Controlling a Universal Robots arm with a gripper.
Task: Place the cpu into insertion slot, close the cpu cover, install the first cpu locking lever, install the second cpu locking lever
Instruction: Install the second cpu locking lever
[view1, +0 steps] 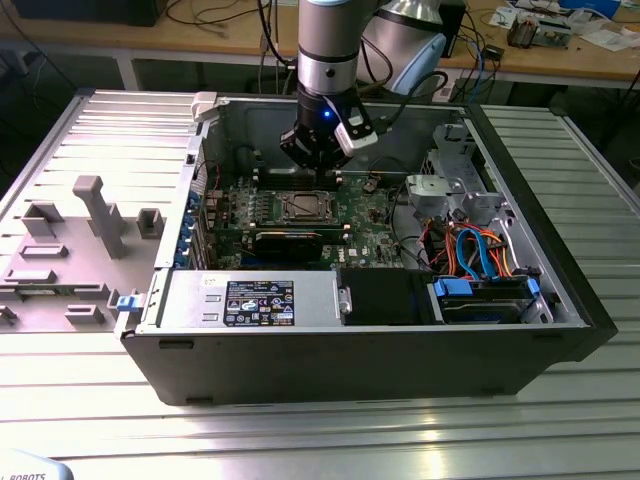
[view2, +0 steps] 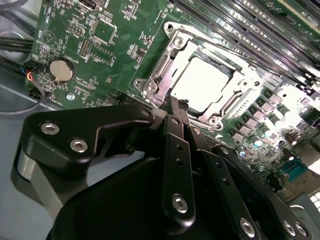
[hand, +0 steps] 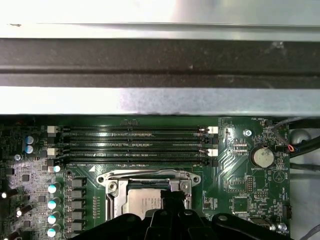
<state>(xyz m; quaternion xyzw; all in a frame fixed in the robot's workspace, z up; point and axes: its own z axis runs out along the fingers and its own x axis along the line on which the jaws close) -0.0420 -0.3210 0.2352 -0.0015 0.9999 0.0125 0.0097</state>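
On the ribbed metal surface (view1: 60, 150) lies an open computer case (view1: 560, 300), its green motherboard (view1: 365, 215) flat inside. The dull silver cpu (view2: 200, 82) sits in the square insertion slot (view2: 241, 96), the thin silvery cpu cover (view2: 165, 67) framing it. The black tool (view2: 176, 107) hovers at the cover's edge, fingers pressed together, grasping nothing.

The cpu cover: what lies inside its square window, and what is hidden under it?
Inside the window of the cpu cover sits the cpu, its silver-grey top showing. The insertion slot beneath is covered by the chip and frame. The pincer overlaps the cover's near edge.
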